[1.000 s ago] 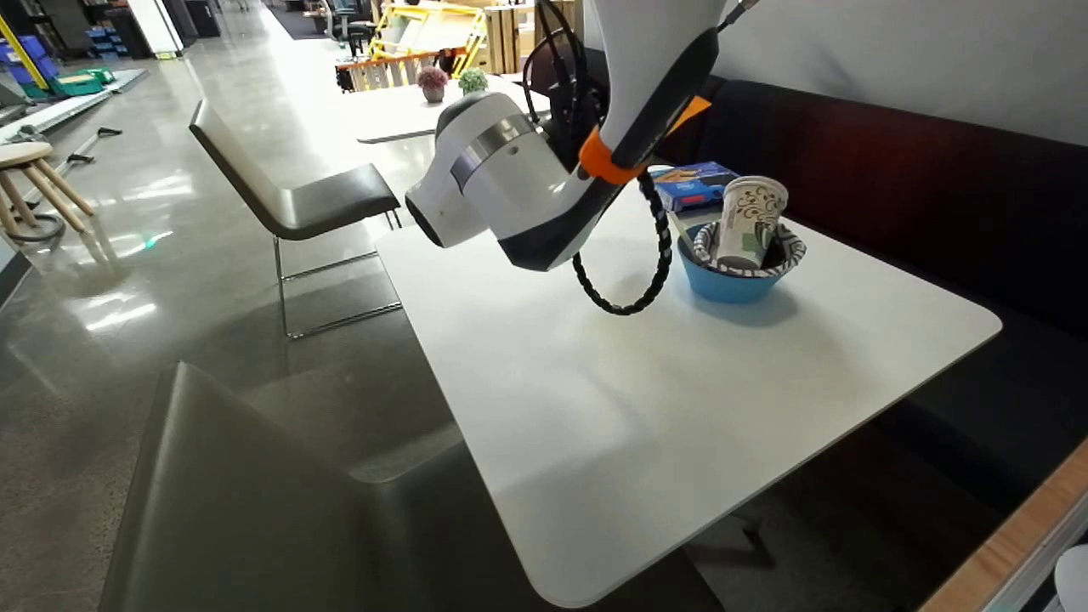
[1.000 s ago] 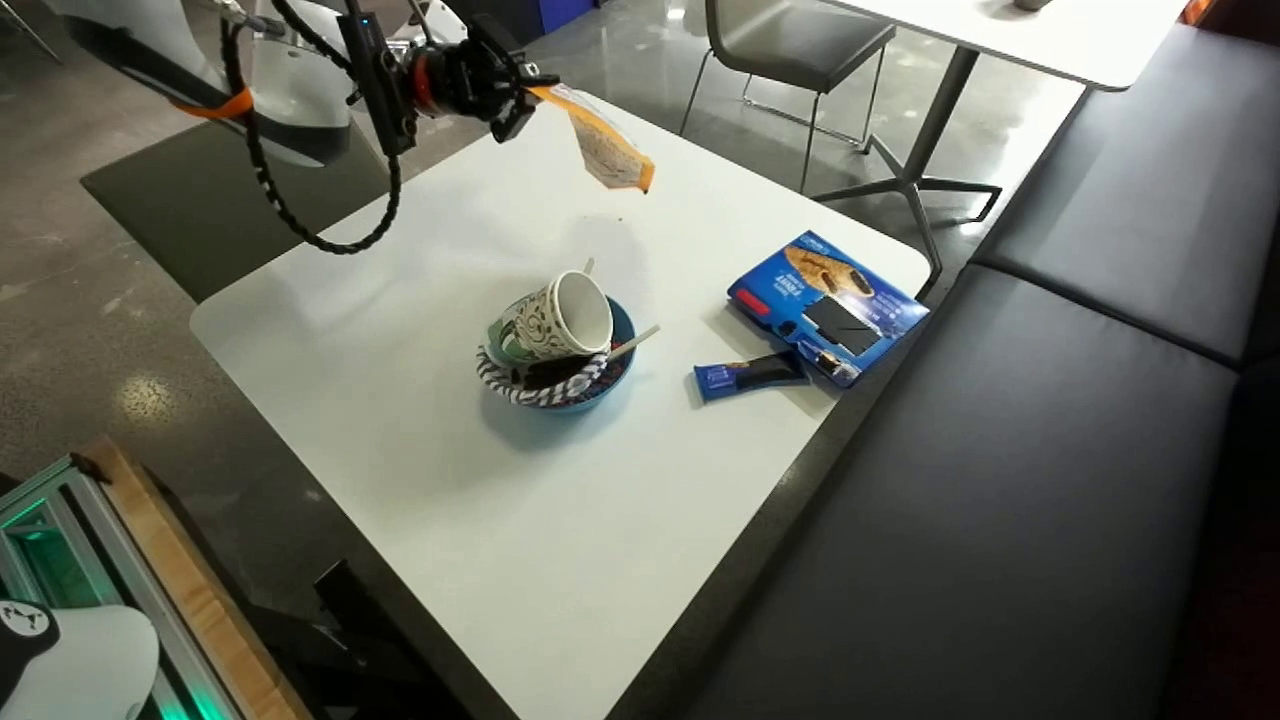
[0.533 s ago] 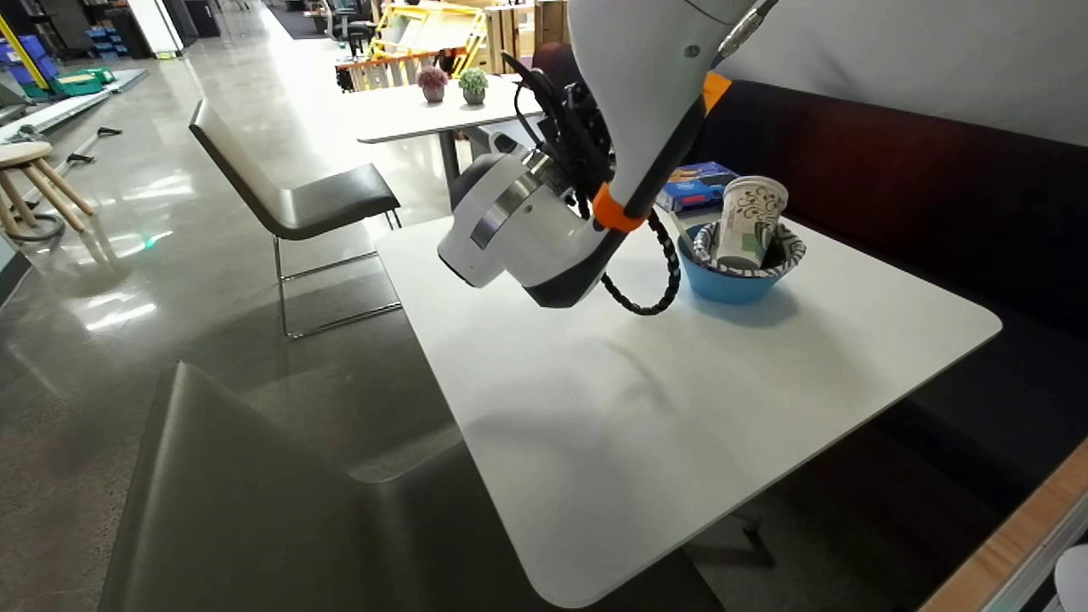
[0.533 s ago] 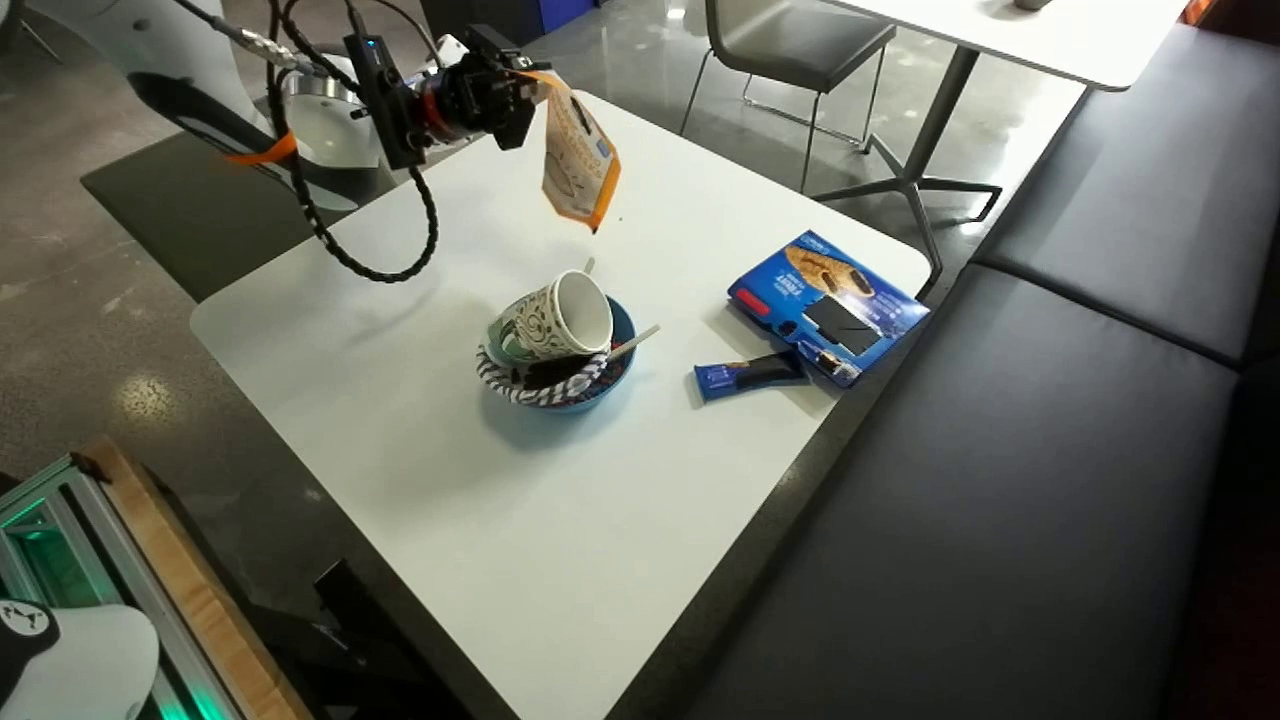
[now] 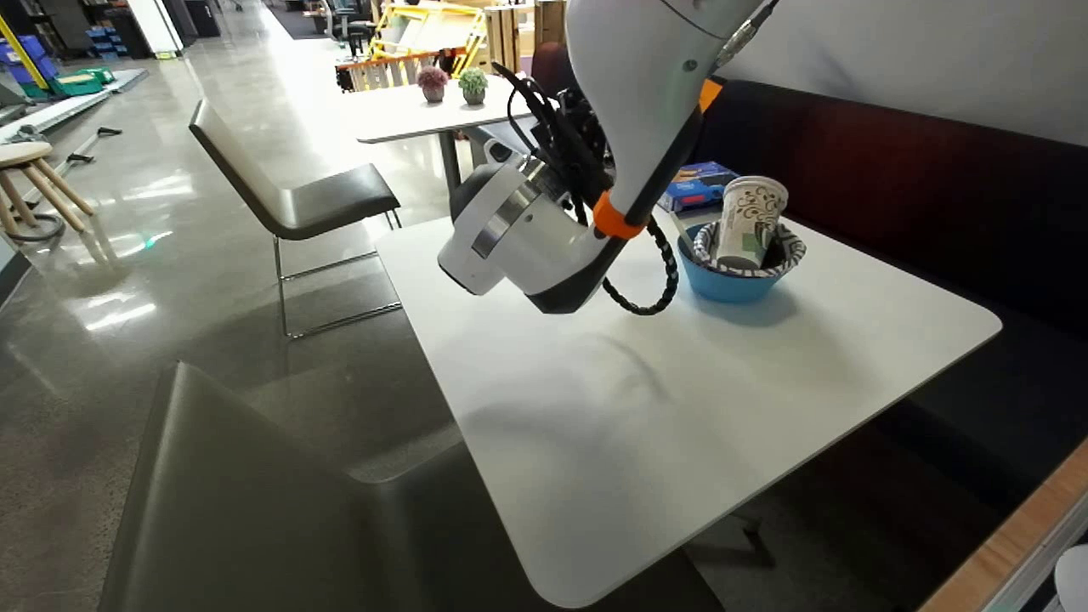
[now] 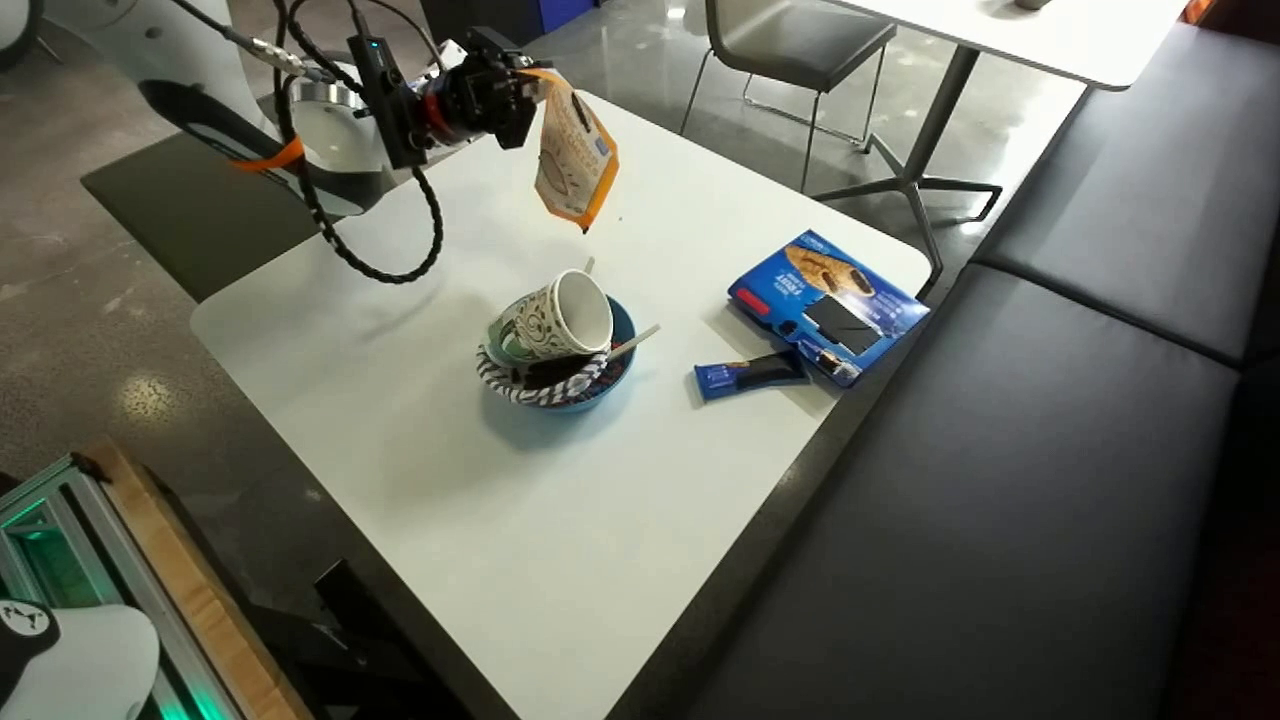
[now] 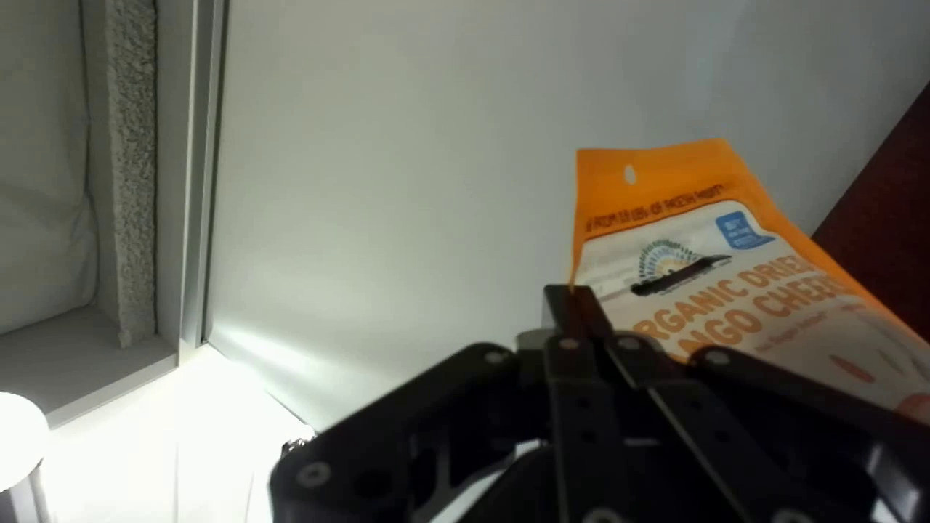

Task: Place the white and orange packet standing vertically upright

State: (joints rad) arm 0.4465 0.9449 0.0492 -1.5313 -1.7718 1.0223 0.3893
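The white and orange packet (image 6: 578, 165) hangs in the air above the white table in an exterior view, its printed face showing and its body tilted. My gripper (image 6: 532, 88) is shut on its upper edge there. In the wrist view, the packet (image 7: 697, 254) lies right of the jaws, its orange top band with a small hole upward. The fingertips (image 7: 575, 294) pinch its left side edge; the black fingers cover its lower left part. In the exterior view with the arm (image 5: 527, 221) in front, packet and fingertips are hidden.
A blue bowl (image 5: 731, 286) with a tilted patterned paper cup (image 5: 750, 223) stands on the white table (image 5: 722, 399). A blue box (image 6: 825, 308) and a small blue-wrapped bar (image 6: 745, 377) lie near the bench (image 6: 960, 480). Chairs (image 5: 327, 200) stand along the table's open side.
Over the last second the wrist has turned. The packet has swung to hang more steeply, its printed face turned into view. The last half second shows only slight movement.
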